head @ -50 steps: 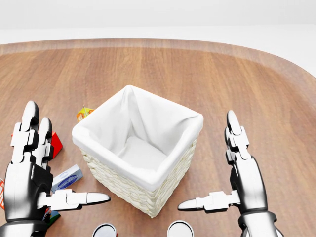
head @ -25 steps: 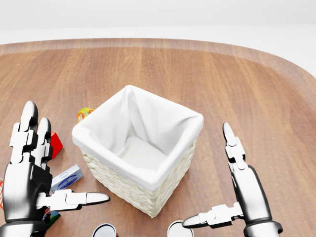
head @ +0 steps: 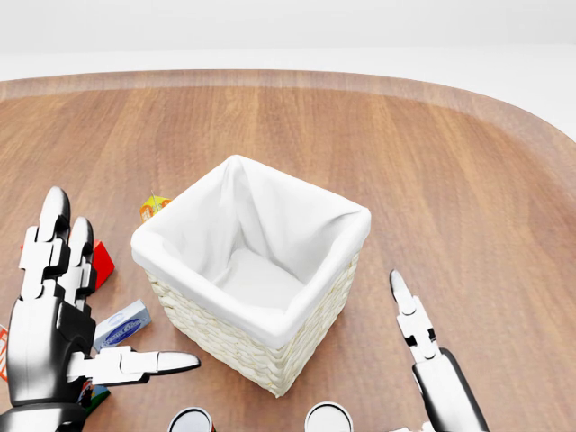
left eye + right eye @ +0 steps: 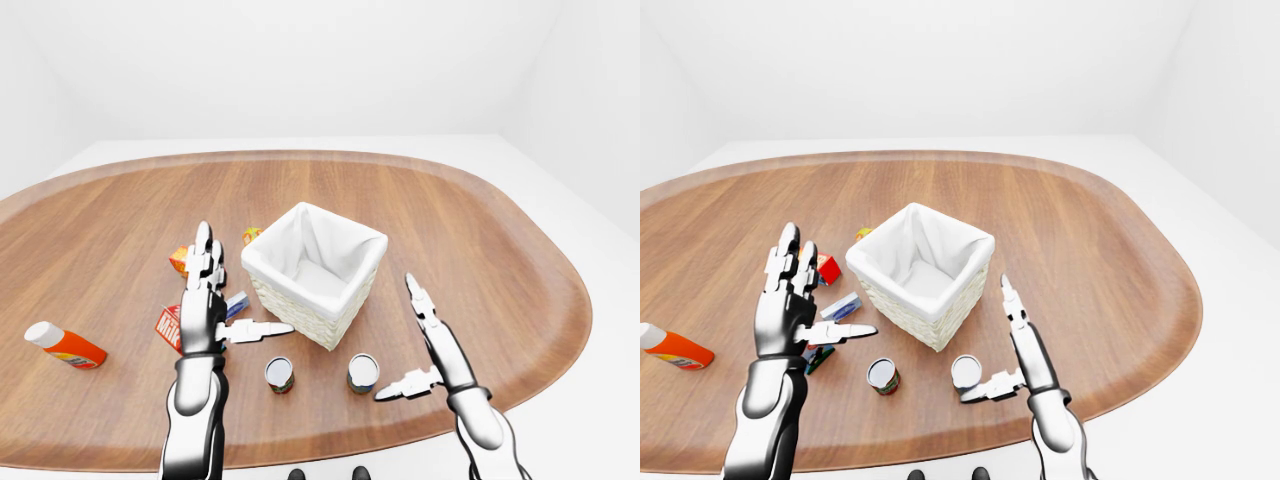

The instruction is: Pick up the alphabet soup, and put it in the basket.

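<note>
Two small cans stand below the basket in the left-eye view, one on the left (image 4: pixel 279 375) and one on the right (image 4: pixel 363 373). I cannot tell which is the alphabet soup. The white-lined wicker basket (image 4: pixel 292 312) stands mid-table and is empty. My right hand (image 4: pixel 394 337) is open, with its thumb close beside the right can and not touching it. My left hand (image 4: pixel 228 295) is open and raised to the left of the basket, holding nothing. In the head view only the can tops show at the bottom edge.
Left of the basket lie a small blue-white box (image 3: pixel 121 324), a red box (image 3: pixel 102 261) and a small orange-yellow pack (image 3: pixel 153 207). An orange-and-white bottle (image 4: pixel 62 345) lies far left. A red carton (image 4: pixel 168 323) sits behind my left hand.
My right hand has dropped lower in the head view, and its thumb has left the picture near the right can. My left hand and the objects have not moved.
</note>
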